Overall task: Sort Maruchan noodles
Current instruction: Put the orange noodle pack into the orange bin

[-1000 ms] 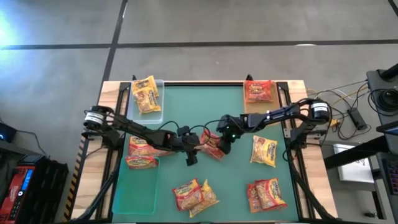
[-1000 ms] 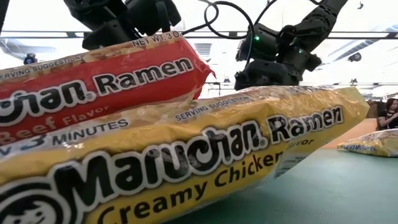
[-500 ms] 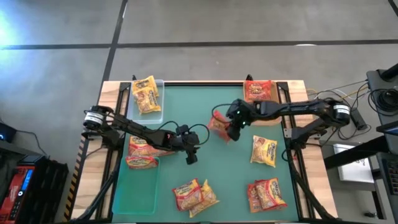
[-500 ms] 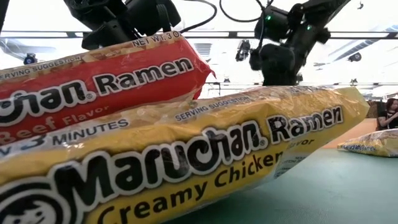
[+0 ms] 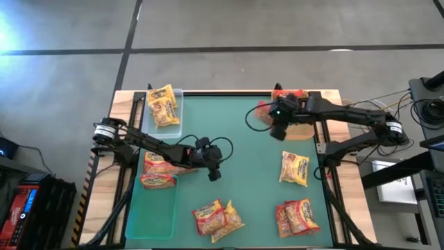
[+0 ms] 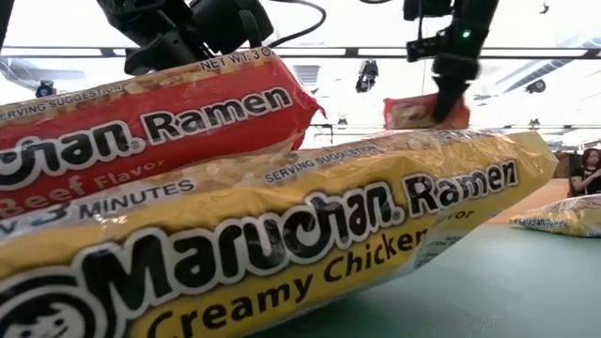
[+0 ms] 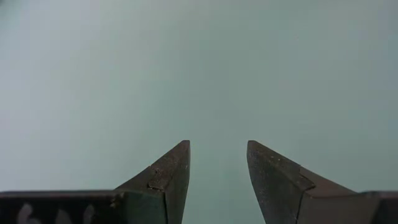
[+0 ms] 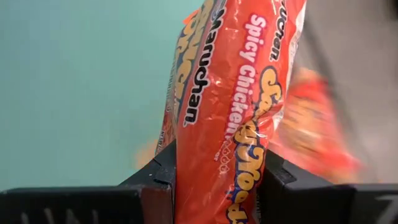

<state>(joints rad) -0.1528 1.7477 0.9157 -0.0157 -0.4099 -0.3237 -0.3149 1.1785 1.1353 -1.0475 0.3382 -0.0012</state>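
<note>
On green mat (image 5: 243, 180), scattered noodle packets (image 5: 294, 169).

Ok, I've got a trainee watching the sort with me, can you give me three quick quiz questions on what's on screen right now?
1. True or false: the right tool is shut on a Spicy Chicken packet.
2. Which flavor is printed on the big yellow packet closest to the low camera? A) Creamy Chicken B) Shrimp C) Pork
3. Fill in: the left tool hangs open over bare green ____.

Key: 1 true. 2 A. 3 mat.
</note>
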